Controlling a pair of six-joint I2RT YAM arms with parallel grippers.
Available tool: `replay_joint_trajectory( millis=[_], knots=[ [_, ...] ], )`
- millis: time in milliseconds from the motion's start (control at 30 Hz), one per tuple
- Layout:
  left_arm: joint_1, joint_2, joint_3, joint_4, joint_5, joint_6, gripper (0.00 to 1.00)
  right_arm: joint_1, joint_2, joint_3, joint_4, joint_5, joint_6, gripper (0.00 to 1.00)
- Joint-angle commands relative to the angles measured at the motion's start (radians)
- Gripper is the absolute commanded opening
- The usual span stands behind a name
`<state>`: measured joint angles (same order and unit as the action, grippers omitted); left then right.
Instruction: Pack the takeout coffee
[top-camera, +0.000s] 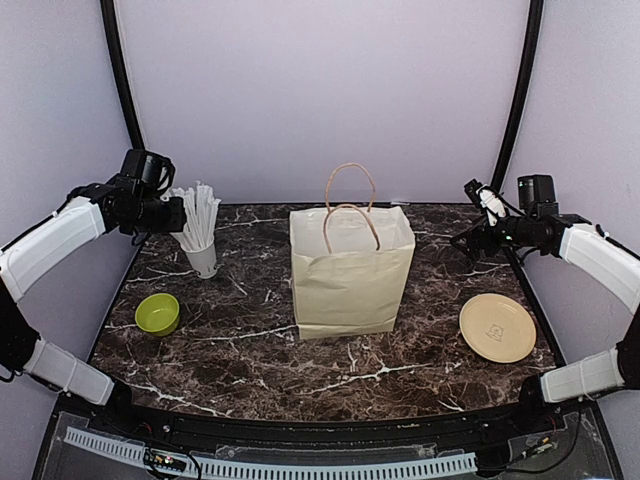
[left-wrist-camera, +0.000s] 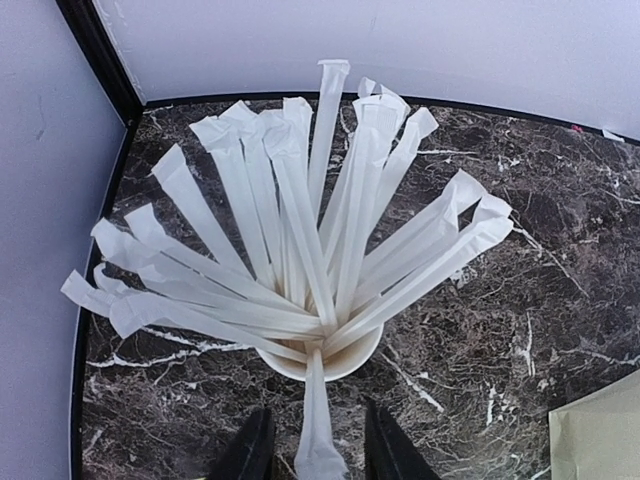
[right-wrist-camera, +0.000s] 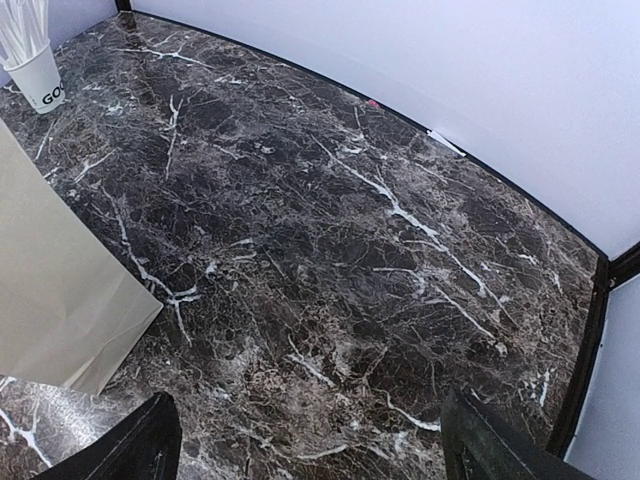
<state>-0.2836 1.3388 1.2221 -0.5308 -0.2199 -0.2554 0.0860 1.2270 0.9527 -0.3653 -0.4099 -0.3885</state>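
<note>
- Coffee: not shown in any view; place and look cannot be told.
- Left claw (left-wrist-camera: 318, 455): hovering above the straw cup (top-camera: 203, 258) at the far left of the tabletop (top-camera: 250, 360), aimed down at it.
- Left claw state: partly closed, fingers (left-wrist-camera: 252, 452) on either side of one wrapped straw (left-wrist-camera: 318, 420) that leans out over the cup rim; a narrow gap visible on both sides, no contact seen, not grasping.
- Straws (left-wrist-camera: 300, 230): white paper-wrapped, fanned out from the pale cup.
- Right claw (right-wrist-camera: 310, 445): held in the air over the far right of the tabletop, released, jaws spread wide, only bare marble between them.
- Bag (top-camera: 350, 275): tan paper, upright at the centre, mouth open, two loop handles standing up; inside not visible.
- Bowl (top-camera: 157, 313): lime-green, near left, in front of the straw cup, apart from it.
- Plate (top-camera: 497, 327): pale yellow, near right, well apart from the bag.
</note>
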Motion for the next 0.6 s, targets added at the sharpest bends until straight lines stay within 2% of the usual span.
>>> replay_joint_trajectory(
  millis=[0,33,200,400,567],
  knots=[
    [0.006,0.0,-0.004,-0.016,0.001,0.021,0.24,0.001,0.002,-0.007,0.03,-0.018,-0.006,0.91],
    [0.006,0.002,0.0,-0.019,0.003,0.022,0.16,0.001,0.001,-0.006,0.029,-0.018,-0.006,0.9],
    [0.006,-0.002,0.094,-0.095,0.015,0.049,0.01,0.002,-0.001,-0.007,0.029,-0.018,-0.004,0.9],
    [0.006,-0.069,0.288,-0.246,-0.055,0.113,0.0,0.001,0.0,-0.014,0.036,-0.014,-0.008,0.9],
    [0.006,-0.101,0.469,-0.358,0.022,0.1,0.0,0.001,0.006,-0.018,0.04,-0.005,-0.016,0.9]
  ],
)
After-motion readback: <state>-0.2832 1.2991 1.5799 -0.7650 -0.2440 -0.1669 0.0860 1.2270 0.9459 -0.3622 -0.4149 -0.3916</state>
